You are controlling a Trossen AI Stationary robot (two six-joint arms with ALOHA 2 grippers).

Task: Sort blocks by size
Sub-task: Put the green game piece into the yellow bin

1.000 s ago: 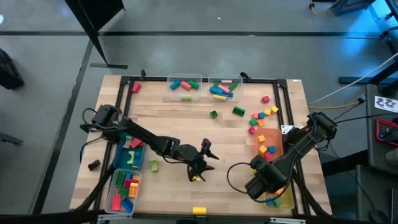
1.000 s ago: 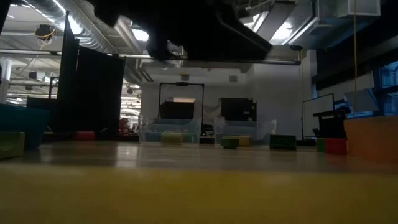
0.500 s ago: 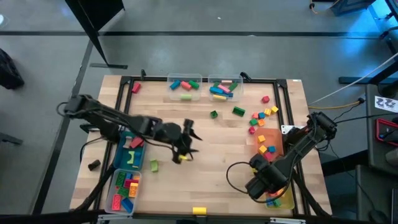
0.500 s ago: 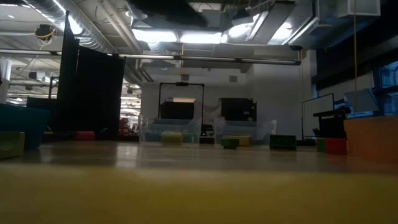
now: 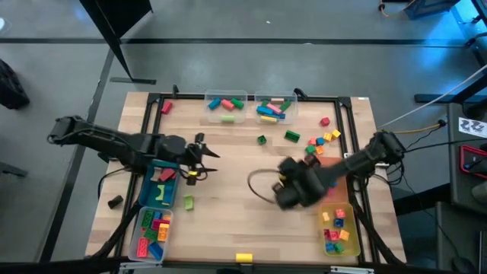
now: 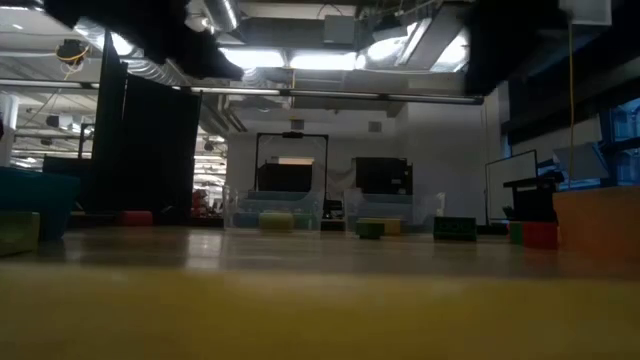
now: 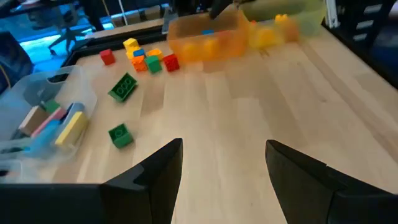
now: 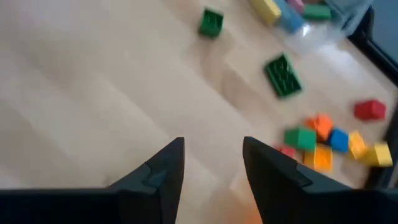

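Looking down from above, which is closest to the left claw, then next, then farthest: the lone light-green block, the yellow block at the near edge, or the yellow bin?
From the left gripper:
1. Light-green block, just beside the blue bin.
2. Yellow block, at the table's near edge.
3. Yellow bin, far right side.

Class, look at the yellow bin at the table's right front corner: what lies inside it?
Inside the yellow bin lies a handful of small blocks, red, blue, yellow and green. Each one's shape cannot be told, nor whether more lie beneath them.

Two clear bins line the table's far edge; loose blocks lie right of them (near the corner).
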